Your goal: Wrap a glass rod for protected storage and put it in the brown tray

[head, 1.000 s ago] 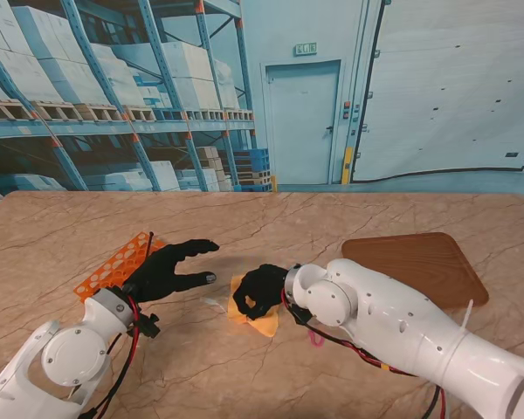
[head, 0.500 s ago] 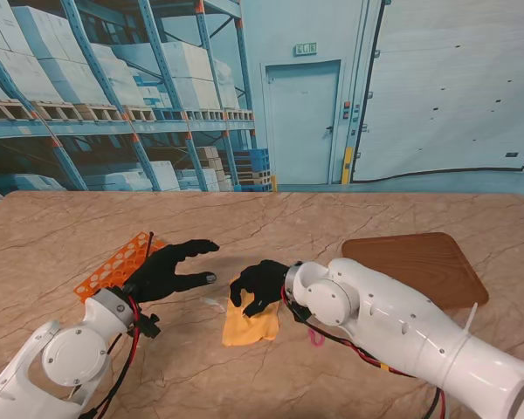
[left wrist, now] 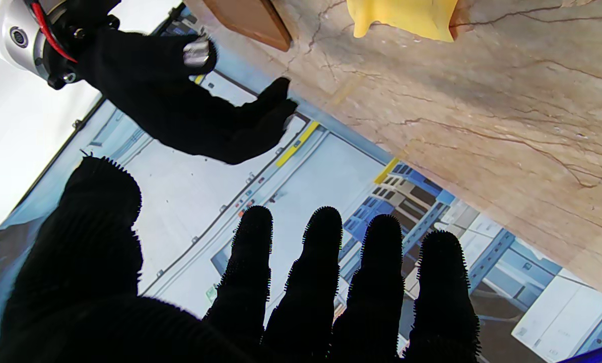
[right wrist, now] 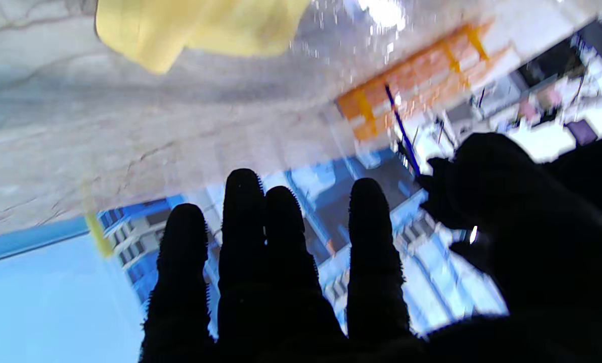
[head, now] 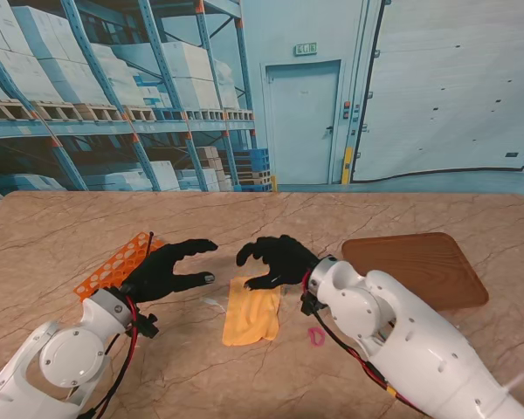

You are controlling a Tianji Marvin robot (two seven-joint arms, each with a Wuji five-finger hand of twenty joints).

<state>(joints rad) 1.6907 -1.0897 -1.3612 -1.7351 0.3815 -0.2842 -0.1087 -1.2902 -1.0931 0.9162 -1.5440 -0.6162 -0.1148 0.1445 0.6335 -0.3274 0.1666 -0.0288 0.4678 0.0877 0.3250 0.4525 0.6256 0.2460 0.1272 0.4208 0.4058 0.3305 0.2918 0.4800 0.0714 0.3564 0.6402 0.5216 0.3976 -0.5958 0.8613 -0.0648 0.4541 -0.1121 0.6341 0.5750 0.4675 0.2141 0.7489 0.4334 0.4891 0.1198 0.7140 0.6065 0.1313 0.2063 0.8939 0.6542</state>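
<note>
On the marble tabletop (head: 349, 218) the yellow cloth (head: 251, 320) lies flat between both empty, spread hands, left hand (head: 170, 269) and right hand (head: 278, 259). The glass rod isn't discernible; fetching it seems next, brown tray (head: 417, 264) waiting rightward.

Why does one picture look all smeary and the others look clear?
The right wrist view is blurred: the orange rack and table streak, and the yellow cloth looks soft. The stand view and left wrist view are sharp, showing crisp table veins and the right robot hand.

White rounded arms with red and black cables; each robot hand (head: 170, 269) gloved in black knit
</note>
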